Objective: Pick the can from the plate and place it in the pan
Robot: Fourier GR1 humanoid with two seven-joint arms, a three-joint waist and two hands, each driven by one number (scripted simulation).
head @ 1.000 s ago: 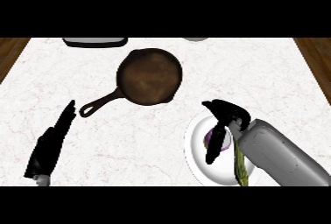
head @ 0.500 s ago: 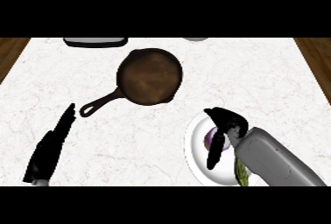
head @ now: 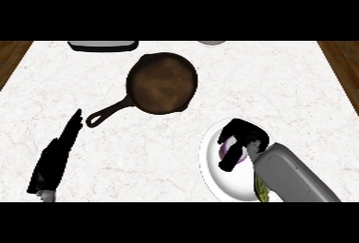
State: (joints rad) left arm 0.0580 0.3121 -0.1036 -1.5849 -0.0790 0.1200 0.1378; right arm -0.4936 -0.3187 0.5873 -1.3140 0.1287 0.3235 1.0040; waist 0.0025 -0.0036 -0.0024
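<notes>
A white plate point(head: 214, 171) lies at the counter's near right. On it stands the can point(head: 232, 154), of which only a purple patch shows. My right hand point(head: 242, 134) sits over the can, with fingers curled across its far side and the thumb point(head: 230, 164) on its near side. The grey forearm point(head: 291, 175) covers the plate's right part. The dark brown pan point(head: 163, 83) rests at the counter's middle back with nothing in it, its handle point(head: 107, 114) pointing to the near left. My left hand point(head: 54, 159) rests open at the near left, fingers straight, just past the handle's end.
A dark tray-like object point(head: 103, 45) and a grey round object point(head: 210, 42) sit at the back edge. A yellow-green thing point(head: 261, 190) shows beside my forearm at the plate's near rim. The white marble counter ends at wooden strips left and right.
My right hand has slid a little toward the near edge over the plate and its fingers have curled closer round the can. Pan and left hand have not moved.
</notes>
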